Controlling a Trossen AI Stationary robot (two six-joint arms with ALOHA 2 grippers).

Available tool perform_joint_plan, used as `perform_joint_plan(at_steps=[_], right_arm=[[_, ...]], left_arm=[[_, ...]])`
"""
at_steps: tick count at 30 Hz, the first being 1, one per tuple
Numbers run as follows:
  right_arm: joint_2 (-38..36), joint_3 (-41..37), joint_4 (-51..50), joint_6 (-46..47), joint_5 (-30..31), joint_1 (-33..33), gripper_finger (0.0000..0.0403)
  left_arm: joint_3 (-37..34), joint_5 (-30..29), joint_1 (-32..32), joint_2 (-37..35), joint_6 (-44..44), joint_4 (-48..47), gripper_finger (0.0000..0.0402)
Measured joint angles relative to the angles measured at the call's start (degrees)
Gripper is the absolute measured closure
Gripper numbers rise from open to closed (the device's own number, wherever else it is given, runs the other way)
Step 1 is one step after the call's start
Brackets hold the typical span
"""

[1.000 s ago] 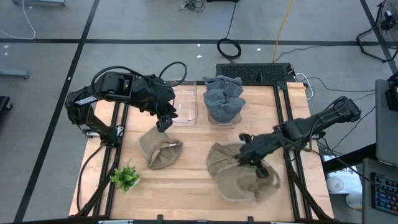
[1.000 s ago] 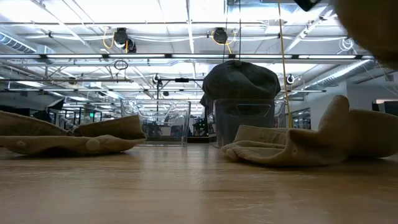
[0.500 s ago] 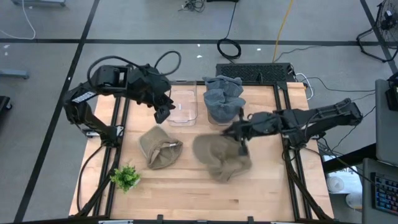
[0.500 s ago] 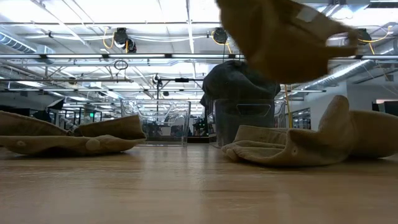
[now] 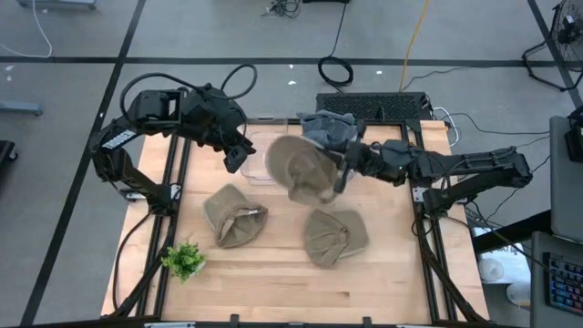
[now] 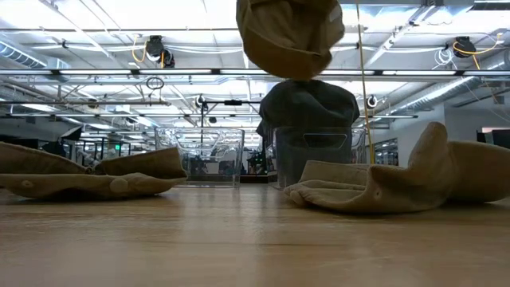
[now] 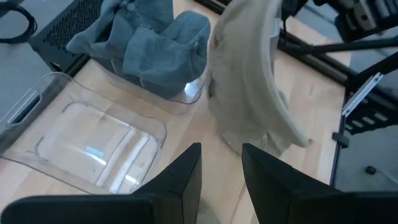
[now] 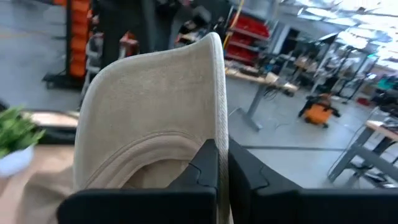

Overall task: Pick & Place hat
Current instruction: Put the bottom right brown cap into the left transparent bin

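Note:
A tan hat [image 5: 303, 170] hangs in the air over the far middle of the table, with my right gripper [image 5: 343, 169] shut on it; the low view shows the hat [image 6: 288, 36] high above the board. My left gripper [image 5: 239, 158] hovers open over an empty clear container [image 5: 266, 160], nothing between its fingers [image 7: 186, 180]. Beside it, a second clear container holds grey hats [image 5: 326, 134]. Two more tan hats lie on the board, one at the left [image 5: 234, 215] and one at the near middle [image 5: 333, 237]. My right gripper pinches the tan hat's stitched rim [image 8: 218, 127] between its two shut fingers. The fingers lie level and come from the table's right. The hat stands out ahead of them, lifted clear of the table and of both containers.
A small green plant [image 5: 184, 260] stands at the near left corner. Dark frame rails run along the table's left and right sides. Bare board lies along the near edge [image 5: 273, 292].
My right gripper has risen from the near right of the table and swung toward the far middle, tipping from pointing down to level. It has carried one tan hat up clear of the board; another tan hat stays lying there. My left gripper has drifted slightly toward the far edge.

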Motion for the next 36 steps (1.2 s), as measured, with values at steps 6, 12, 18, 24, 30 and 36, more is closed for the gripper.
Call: perform_joint_plan(at_steps=[6,12,18,24,30,36], right_arm=[[0.01,0.0,3.01,-1.27,0.21,-2.28,0.0403],[0.77,1.86,7.11,-2.95,0.23,-2.65,0.0403],[3.44,6.25,6.36,-6.85,0.18,-2.63,0.0403],[4.73,7.02,5.8,-7.23,-0.34,-2.59,0.0403],[4.71,6.95,5.33,-7.19,-0.28,-2.44,0.0403],[4.62,6.95,5.36,-7.17,0.25,-1.32,0.0403]], left_arm=[[0.0,3.14,0.19,0.0,-0.67,4.51,0.0277],[0.0,9.4,2.72,-0.17,-2.11,7.1,0.0277],[-0.01,15.66,4.0,-0.2,-2.64,11.68,0.0277],[-0.04,21.88,4.02,-0.22,-2.65,10.83,0.0277],[-0.07,27.99,3.85,-0.2,-1.59,10.41,0.0277],[-0.07,29.52,3.8,-0.17,-2.48,11.59,0.0277]])
